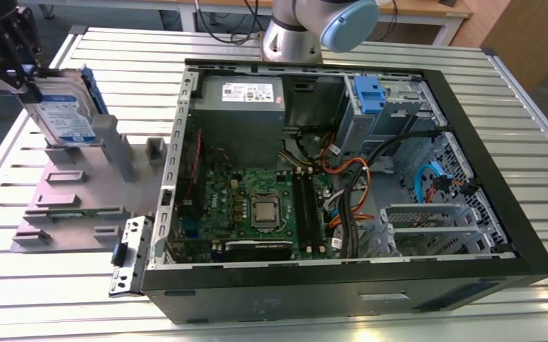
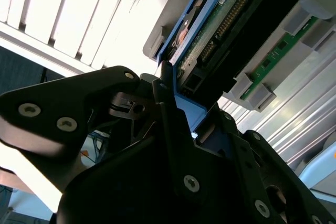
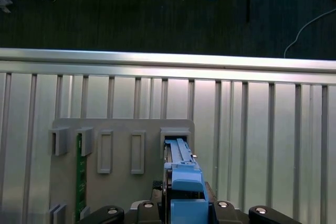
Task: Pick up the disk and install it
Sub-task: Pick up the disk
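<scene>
The disk [image 1: 65, 117] is a silver drive with a white-and-blue label in a blue carrier frame. It stands upright at the exterior view's far left, its lower edge at a slot of the grey holder fixture [image 1: 74, 192]. My black gripper [image 1: 28, 80] is shut on the disk's upper end. In the second wrist view my gripper [image 2: 184, 108] clamps the blue frame, and the disk's [image 2: 226, 30] green circuit-board side and connector show beyond it. The first wrist view has my gripper [image 3: 184, 205] around the disk's blue handle [image 3: 185, 179], over the fixture slot [image 3: 176, 132].
The open computer case [image 1: 502, 178] lies on the slatted metal table [image 1: 26, 285], to the exterior view's right of the fixture. Inside are a grey power-supply box [image 1: 245, 107], a blue clip [image 1: 369, 96] at the drive bay, a motherboard [image 1: 254, 206] and cables. A green board [image 3: 80, 177] stands in the fixture.
</scene>
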Action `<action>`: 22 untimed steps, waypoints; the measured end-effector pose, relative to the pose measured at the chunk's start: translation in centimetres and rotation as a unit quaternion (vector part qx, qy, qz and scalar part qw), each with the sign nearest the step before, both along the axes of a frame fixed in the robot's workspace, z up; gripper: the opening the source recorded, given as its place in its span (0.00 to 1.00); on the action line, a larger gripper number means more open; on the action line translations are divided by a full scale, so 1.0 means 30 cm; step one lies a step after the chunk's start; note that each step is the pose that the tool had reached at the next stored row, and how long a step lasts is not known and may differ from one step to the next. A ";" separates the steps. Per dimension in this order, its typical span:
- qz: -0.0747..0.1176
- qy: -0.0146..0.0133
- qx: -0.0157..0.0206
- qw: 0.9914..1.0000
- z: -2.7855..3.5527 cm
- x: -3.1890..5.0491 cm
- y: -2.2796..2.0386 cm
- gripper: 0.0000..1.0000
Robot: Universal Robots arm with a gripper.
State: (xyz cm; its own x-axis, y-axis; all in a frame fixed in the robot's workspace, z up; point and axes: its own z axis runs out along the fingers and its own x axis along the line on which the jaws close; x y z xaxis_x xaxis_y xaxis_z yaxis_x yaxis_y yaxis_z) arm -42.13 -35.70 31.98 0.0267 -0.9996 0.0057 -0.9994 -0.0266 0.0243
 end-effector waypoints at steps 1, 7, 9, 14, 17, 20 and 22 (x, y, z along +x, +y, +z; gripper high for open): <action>0.000 0.000 0.000 1.000 0.001 0.000 0.000 0.37; 0.000 0.000 0.000 1.000 0.005 0.000 0.000 0.37; 0.000 0.000 0.000 1.000 0.018 0.000 0.000 0.37; 0.000 0.000 0.000 1.000 0.031 0.000 0.000 0.37; 0.000 0.000 0.000 1.000 0.051 0.000 0.000 0.37; 0.000 0.000 0.000 1.000 0.052 0.000 0.000 0.37; 0.000 0.000 -0.008 1.000 0.080 0.000 0.000 0.37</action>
State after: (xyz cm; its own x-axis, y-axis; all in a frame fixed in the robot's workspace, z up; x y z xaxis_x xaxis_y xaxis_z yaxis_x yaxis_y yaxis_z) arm -42.13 -35.70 34.37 0.0267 -0.9994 0.0208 -0.9994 -0.0262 0.0247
